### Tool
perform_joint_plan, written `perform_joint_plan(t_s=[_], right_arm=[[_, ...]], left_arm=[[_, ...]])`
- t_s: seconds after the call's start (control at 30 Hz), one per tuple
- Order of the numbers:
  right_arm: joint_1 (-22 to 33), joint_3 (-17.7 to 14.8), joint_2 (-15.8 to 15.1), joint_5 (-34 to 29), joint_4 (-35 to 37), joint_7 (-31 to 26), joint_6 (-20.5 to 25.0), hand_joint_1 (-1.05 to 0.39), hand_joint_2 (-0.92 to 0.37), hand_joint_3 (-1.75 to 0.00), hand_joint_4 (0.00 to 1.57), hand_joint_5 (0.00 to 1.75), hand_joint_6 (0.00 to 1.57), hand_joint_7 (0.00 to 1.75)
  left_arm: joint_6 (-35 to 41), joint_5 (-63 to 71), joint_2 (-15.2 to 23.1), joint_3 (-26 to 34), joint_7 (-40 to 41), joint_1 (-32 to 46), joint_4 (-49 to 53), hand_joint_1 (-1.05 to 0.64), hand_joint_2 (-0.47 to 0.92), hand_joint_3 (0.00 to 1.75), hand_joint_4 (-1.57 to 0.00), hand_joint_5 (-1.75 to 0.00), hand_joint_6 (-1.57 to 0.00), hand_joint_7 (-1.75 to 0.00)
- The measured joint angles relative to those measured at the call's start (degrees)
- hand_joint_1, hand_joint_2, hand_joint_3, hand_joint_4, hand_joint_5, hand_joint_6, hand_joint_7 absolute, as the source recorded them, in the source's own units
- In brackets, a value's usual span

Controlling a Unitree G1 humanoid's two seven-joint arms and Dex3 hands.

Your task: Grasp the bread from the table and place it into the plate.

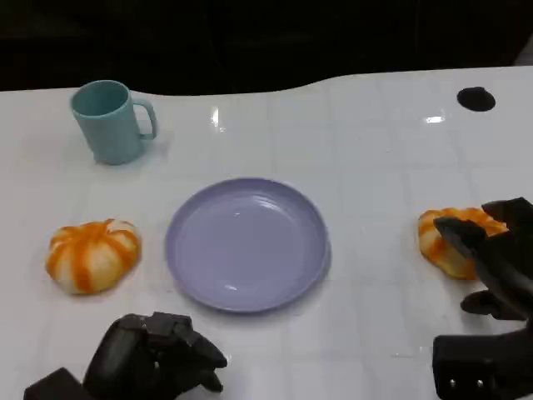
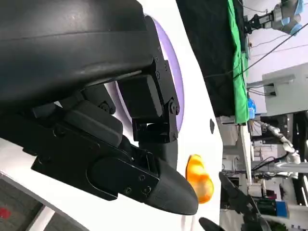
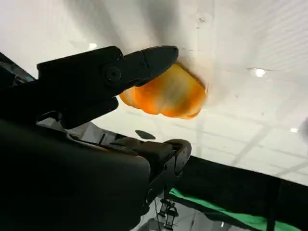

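- The white table (image 1: 366, 167) fills the scene, its far edge curving against a dark background.
- The lavender plate (image 1: 247, 243) sits at the middle of the table, nothing on it; in the left wrist view its rim (image 2: 174, 72) shows past the hand's shell.
- The left hand (image 1: 158, 354) rests at the near left edge, just near of the plate, its fingers curled in with nothing in them.
- The right hand (image 1: 491, 258) is at the right edge, its fingers spread around the near-right side of a bread and not closed on it. In the right wrist view one fingertip (image 3: 159, 57) lies over the bread's edge; whether it touches cannot be told.
- The bread by the right hand (image 1: 445, 237) lies on the table, right of the plate and well apart from it, orange with pale stripes (image 3: 168, 94).
- A second bread (image 1: 92, 254), the same kind, lies on the table left of the plate, near it but apart.
- A teal mug (image 1: 108, 121) stands upright at the far left, handle to the right.
- A small black disc (image 1: 475, 98) lies at the far right.
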Motion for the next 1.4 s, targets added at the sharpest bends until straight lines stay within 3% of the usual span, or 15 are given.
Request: perform_joint_plan(t_s=[0.17,0.43,0.5,0.57,0.63,0.67,0.73,0.77,0.83,0.93,0.97,1.0,1.07,1.4], right_arm=[[-3.2,2.2,0.0,0.6,4.0,-0.4,1.3,-0.62,-0.85,0.0,0.07,0.45,0.36,0.02],[-8.3,5.1,1.3,2.1,12.1,-3.1,3.3,-0.49,-0.81,0.0,0.29,0.21,0.41,0.01],[-9.9,6.0,2.0,2.5,14.8,-4.1,3.8,-0.41,-0.84,0.0,0.55,0.15,0.51,0.02],[-11.5,6.6,2.7,3.8,17.7,-5.0,3.6,-0.27,-0.85,0.0,1.01,0.23,0.74,0.05],[-13.0,6.6,3.2,6.0,20.5,-5.6,2.9,-0.19,-0.84,0.0,1.18,0.33,0.94,0.08],[-13.6,6.6,3.3,7.0,21.8,-6.5,1.8,-0.16,-0.83,0.0,1.17,0.67,1.12,0.07],[-14.8,6.6,3.3,9.0,24.3,-9.0,-0.9,-0.14,-0.84,-0.01,1.01,1.27,1.28,0.05],[-15.2,6.6,3.2,9.6,25.2,-10.1,-2.0,-0.14,-0.85,-0.01,0.93,1.48,1.32,0.05],[-15.7,6.9,3.0,9.9,26.4,-11.9,-3.6,-0.12,-0.87,-0.01,0.87,1.63,1.36,0.06],[-15.8,7.5,2.6,10.6,27.5,-14.4,-5.8,-0.07,-0.87,0.0,0.82,1.73,1.41,0.11],[-15.8,7.6,2.4,10.9,27.7,-15.2,-6.6,-0.05,-0.85,-0.01,0.82,1.74,1.32,0.33],[-15.8,7.7,2.3,11.1,27.9,-16.1,-7.4,-0.05,-0.85,-0.01,0.81,1.74,1.07,0.82],[-15.7,7.9,2.2,11.4,28.5,-18.2,-9.1,-0.05,-0.84,-0.01,0.81,1.75,0.91,1.12],[-14.4,8.2,2.2,13.5,26.5,-27.6,-15.6,0.05,-0.84,-0.03,0.94,1.75,0.99,1.25]], left_arm=[[0.1,0.0,0.0,0.0,0.0,0.1,-0.2,-1.05,0.89,0.0,-1.22,-0.96,-1.34,-0.59],[0.1,0.2,0.1,0.0,0.2,0.1,-0.2,-1.05,0.9,0.0,-1.21,-0.97,-1.34,-0.59],[0.0,0.3,0.1,-0.1,0.2,0.2,-0.2,-1.05,0.9,0.0,-1.21,-0.97,-1.35,-0.59],[-0.1,0.4,0.1,-0.2,0.2,0.2,-0.2,-1.05,0.9,0.0,-1.21,-0.97,-1.34,-0.59],[-0.1,0.5,0.2,-0.3,0.2,0.3,-0.3,-1.05,0.9,0.01,-1.2,-0.97,-1.34,-0.59],[-0.1,0.6,0.2,-0.4,0.2,0.3,-0.3,-1.05,0.9,0.01,-1.2,-0.97,-1.34,-0.59],[-0.2,0.8,0.2,-0.4,0.2,0.3,-0.6,-1.05,0.91,0.01,-1.2,-0.97,-1.34,-0.6],[-0.2,1.1,0.2,-0.5,0.2,0.3,-0.7,-1.05,0.91,0.01,-1.2,-0.97,-1.34,-0.6],[-0.2,1.2,0.2,-0.6,0.2,0.4,-1.0,-1.05,0.9,0.0,-1.2,-0.97,-1.34,-0.6],[-0.1,1.2,0.2,-0.6,0.2,0.4,-1.2,-1.05,0.9,0.0,-1.2,-0.98,-1.34,-0.6],[-0.1,1.2,0.2,-0.6,0.2,0.4,-1.2,-1.05,0.9,0.01,-1.2,-0.98,-1.34,-0.6],[-0.1,1.2,0.2,-0.6,0.2,0.4,-1.2,-1.05,0.9,0.01,-1.2,-0.98,-1.34,-0.6],[-0.1,1.3,0.2,-0.6,0.2,0.4,-1.2,-1.05,0.9,0.0,-1.2,-0.98,-1.34,-0.6],[0.0,1.1,0.2,-0.6,0.2,0.4,-1.1,-1.05,0.91,0.01,-1.2,-0.98,-1.33,-0.6]])
